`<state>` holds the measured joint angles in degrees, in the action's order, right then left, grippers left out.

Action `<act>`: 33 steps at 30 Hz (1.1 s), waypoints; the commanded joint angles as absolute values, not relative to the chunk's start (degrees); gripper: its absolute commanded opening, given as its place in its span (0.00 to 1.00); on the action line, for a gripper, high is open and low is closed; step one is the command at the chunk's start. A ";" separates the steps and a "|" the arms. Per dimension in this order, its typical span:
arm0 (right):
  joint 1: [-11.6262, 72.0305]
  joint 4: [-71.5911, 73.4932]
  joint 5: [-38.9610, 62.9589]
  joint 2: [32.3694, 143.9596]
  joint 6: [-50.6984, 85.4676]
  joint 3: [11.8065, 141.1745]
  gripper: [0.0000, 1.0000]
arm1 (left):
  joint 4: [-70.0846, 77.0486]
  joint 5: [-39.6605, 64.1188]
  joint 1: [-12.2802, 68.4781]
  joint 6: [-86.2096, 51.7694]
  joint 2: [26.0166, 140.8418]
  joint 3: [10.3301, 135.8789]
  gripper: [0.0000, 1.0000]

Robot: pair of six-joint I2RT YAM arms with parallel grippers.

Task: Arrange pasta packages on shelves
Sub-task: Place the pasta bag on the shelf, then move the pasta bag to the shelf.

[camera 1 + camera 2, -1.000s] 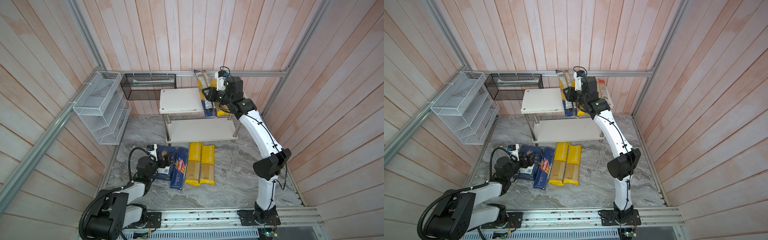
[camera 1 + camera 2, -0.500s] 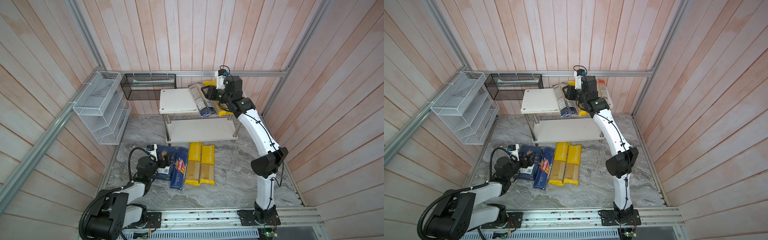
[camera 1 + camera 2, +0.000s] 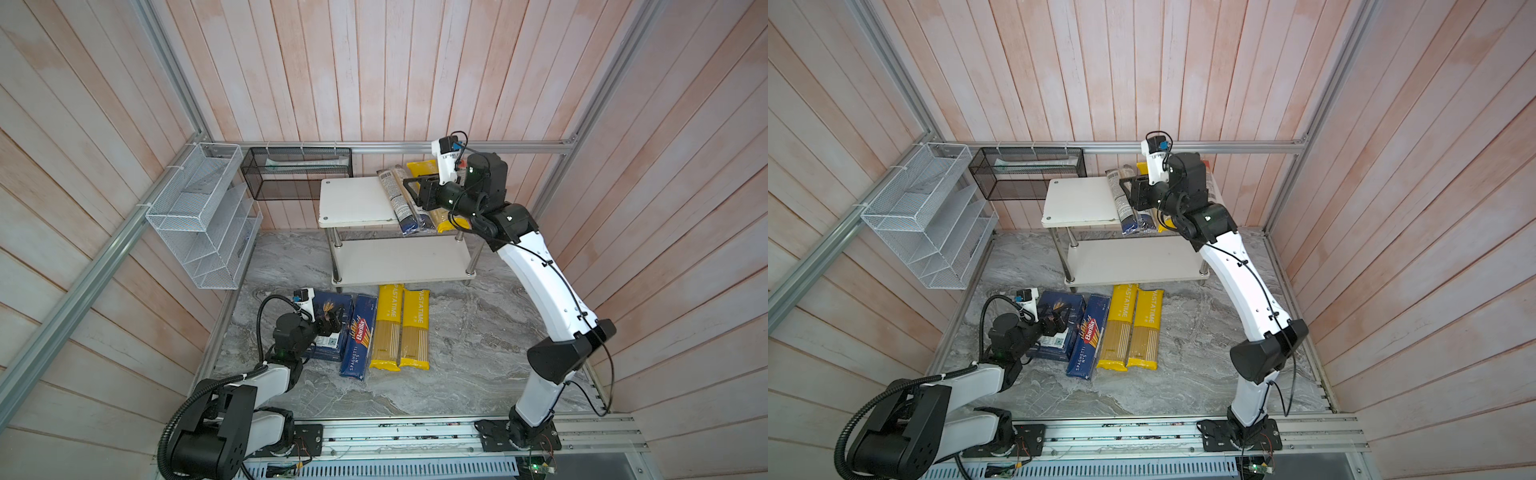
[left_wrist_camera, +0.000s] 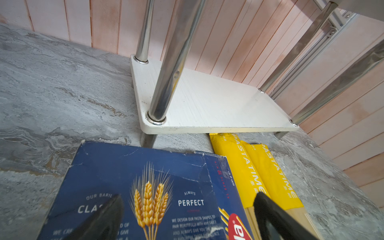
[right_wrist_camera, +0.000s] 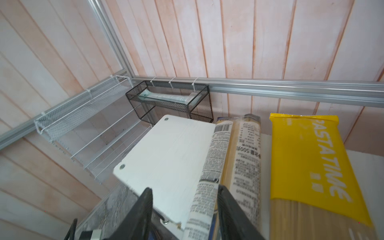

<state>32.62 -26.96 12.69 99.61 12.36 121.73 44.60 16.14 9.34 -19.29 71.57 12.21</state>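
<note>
Right wrist: right gripper apart over crinkly clear bag on flat white shelves; left wrist: left gripper apart over cardboard box.

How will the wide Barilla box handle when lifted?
Barilla box looks like stiff cardboard, edges scuffed, creased, so probably keeps shape. Lies flat on the marble surface: unlikely to roll. Wide for the open left gripper, so an edge grasp may tilt it.
</note>
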 commanded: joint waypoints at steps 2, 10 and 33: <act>35.77 -25.60 11.07 92.41 6.87 110.60 0.50 | 44.27 15.71 9.58 -18.92 71.43 11.95 1.00; 38.02 -20.22 13.13 82.71 5.52 95.17 0.49 | 43.75 15.48 9.93 -18.64 71.80 12.47 1.00; 37.97 -16.15 13.71 82.47 2.73 88.24 0.49 | 42.71 15.25 10.20 -18.69 72.15 13.12 1.00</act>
